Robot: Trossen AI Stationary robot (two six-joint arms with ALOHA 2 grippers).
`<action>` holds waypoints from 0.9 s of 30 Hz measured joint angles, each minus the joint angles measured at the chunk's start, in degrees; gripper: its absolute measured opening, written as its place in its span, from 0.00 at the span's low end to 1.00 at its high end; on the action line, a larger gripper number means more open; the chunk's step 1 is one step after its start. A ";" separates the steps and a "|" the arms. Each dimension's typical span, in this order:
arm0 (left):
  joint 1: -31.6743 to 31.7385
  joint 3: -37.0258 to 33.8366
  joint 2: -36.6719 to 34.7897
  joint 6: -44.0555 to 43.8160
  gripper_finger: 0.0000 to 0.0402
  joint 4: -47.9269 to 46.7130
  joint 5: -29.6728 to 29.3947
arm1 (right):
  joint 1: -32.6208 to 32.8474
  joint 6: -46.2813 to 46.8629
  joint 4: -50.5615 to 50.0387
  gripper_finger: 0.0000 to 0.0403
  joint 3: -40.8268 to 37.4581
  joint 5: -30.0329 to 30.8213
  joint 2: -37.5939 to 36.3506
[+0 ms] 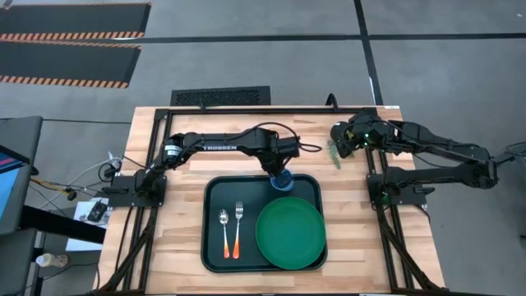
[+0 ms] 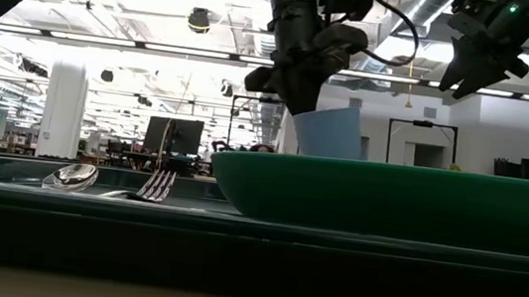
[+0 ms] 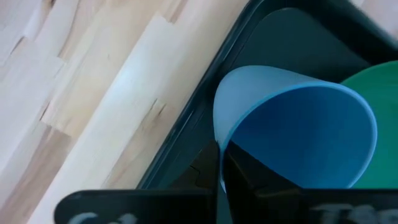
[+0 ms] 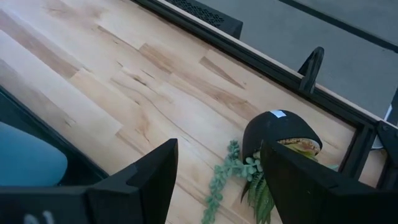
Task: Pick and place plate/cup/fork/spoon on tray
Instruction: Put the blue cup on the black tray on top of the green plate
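Left gripper (image 1: 279, 174): it is clenching the cup (image 1: 282, 182) by its rim and holding it over the tray's 12 o'clock edge, so the cup can go down into the bare strip beside the plate.
Cup: it is hanging tilted in the low view, its base above the tray floor; judging by that, it is not yet set down.
Tray (image 1: 212, 247): it is sitting at the table's 6 o'clock side, already carrying three of the four items.
Plate (image 1: 289, 233): it is filling the tray's 4 o'clock half, which leaves only the top corner free for the cup.
Spoon (image 1: 224, 230) and fork (image 1: 239, 226): they are lying side by side at the tray's 9 o'clock side, handles toward 6 o'clock, well clear of the plate.
Right gripper (image 1: 343, 141): it is waiting with fingers spread and empty at the table's 2 o'clock corner, above a small tipped potted plant (image 4: 273, 149), out of the left arm's way.
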 joint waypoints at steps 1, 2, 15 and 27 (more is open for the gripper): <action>0.00 0.00 0.00 0.00 0.00 -0.50 -0.01 | 0.00 0.00 0.01 0.63 0.01 0.00 0.00; 0.00 0.00 -0.02 -0.02 0.00 -0.89 -0.01 | 0.00 0.00 0.01 0.63 0.01 0.00 0.00; 0.15 -0.07 0.87 1.03 0.00 -4.02 1.35 | 0.00 0.00 0.03 0.63 0.01 -0.07 0.00; 0.31 0.20 0.76 1.86 0.00 -4.72 1.60 | 0.01 -0.14 0.18 0.63 0.06 -0.09 0.00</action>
